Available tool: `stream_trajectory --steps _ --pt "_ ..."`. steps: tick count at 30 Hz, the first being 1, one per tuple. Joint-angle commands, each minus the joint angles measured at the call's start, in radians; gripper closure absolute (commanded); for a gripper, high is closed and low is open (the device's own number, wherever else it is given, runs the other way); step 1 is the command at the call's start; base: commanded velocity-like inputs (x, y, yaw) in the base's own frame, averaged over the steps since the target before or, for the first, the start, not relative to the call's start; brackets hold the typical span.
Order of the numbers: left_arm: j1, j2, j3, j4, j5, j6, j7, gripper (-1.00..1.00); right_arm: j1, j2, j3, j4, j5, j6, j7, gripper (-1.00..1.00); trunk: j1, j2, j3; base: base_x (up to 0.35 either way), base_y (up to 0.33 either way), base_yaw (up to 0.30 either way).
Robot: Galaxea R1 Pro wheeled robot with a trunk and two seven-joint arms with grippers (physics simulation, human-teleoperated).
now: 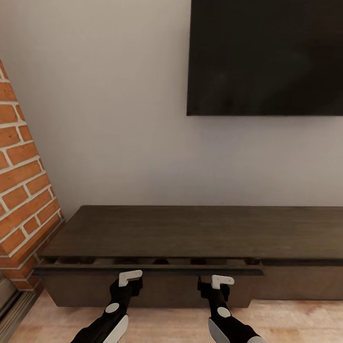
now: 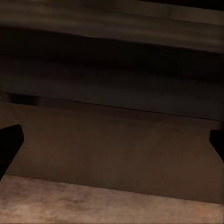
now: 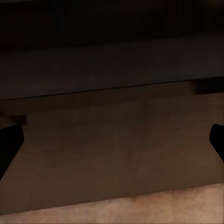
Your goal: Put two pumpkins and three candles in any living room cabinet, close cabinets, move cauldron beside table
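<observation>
Cabinet (image 1: pixel 190 233) stands on wood floor (image 1: pixel 295 319) against grey wall (image 1: pixel 119 119).

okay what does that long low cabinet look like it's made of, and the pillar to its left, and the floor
Cabinet: dark-brown wood or wood veneer, matte, with faint grain streaks along its top.
Pillar: red brick with pale mortar joints, rough-looking.
Floor: light wood or laminate planks, judging by the warm mottled grain.
All rendered textures, so only apparent.
</observation>
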Motion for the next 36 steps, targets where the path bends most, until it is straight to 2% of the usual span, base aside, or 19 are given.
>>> stream_trajectory --steps 1,21,36 --pt "-0.002 0.001 -0.007 -0.002 0.001 -0.006 0.008 -1.0 -0.001 -0.001 0.008 0.0 -0.008 -0.004 -0.005 -1.0 0.0 0.0 -0.001 0.095 0.0 0.0" --pt "-0.002 0.001 -0.007 -0.002 0.0 -0.008 0.008 -1.0 -0.001 -0.001 0.008 0.0 -0.008 -0.004 -0.005 -1.0 0.0 0.0 -0.001 0.066 0.0 0.0" --pt "-0.002 0.001 -0.007 -0.002 0.001 -0.007 0.008 -1.0 -0.001 -0.001 0.008 0.0 -0.008 -0.004 -0.005 -1.0 0.0 0.0 -0.001 0.0 0.0 0.0"
